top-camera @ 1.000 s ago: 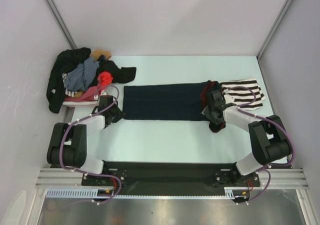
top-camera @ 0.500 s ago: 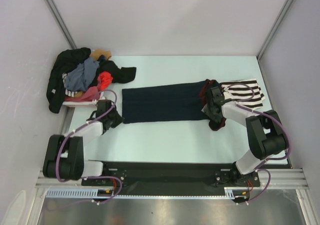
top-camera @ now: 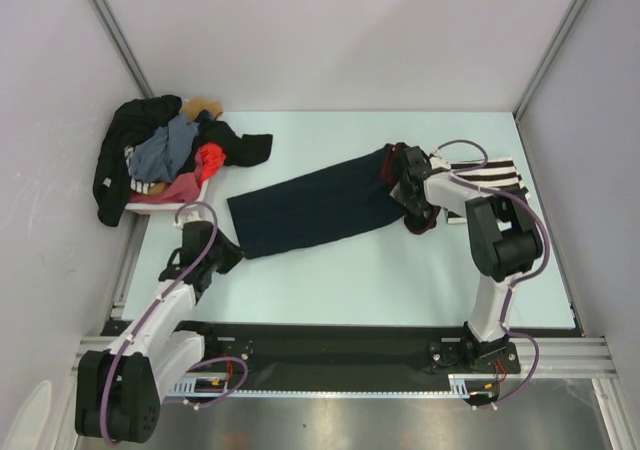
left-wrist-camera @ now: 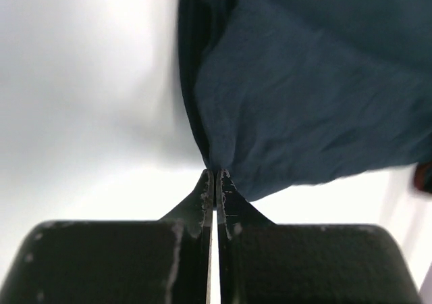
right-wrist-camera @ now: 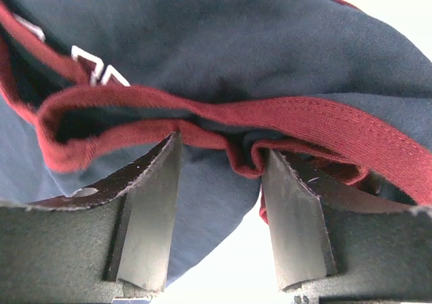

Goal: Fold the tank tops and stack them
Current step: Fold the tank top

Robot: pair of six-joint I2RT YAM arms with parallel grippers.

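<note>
The dark navy jersey [top-camera: 310,205], folded into a long strip, lies slantwise across the table, its left end nearer me. My left gripper [top-camera: 228,253] is shut on that left end; in the left wrist view [left-wrist-camera: 216,172] the jaws pinch the navy cloth [left-wrist-camera: 304,81]. My right gripper [top-camera: 405,185] is at the dark red trimmed end. In the right wrist view [right-wrist-camera: 221,145] its jaws stand apart with bunched red trim gripped between the tips and the jersey [right-wrist-camera: 236,40] beyond them. The striped top [top-camera: 505,175] lies at the far right, partly hidden by the right arm.
A pale basket [top-camera: 160,198] at the far left holds a heap of mixed clothes [top-camera: 165,150] that spills over its edge. Grey walls close the table [top-camera: 330,280] on three sides.
The left gripper has pulled the jersey's left end towards me. The right gripper has moved back and left with the trimmed end. The strip has turned from level to slanted.
</note>
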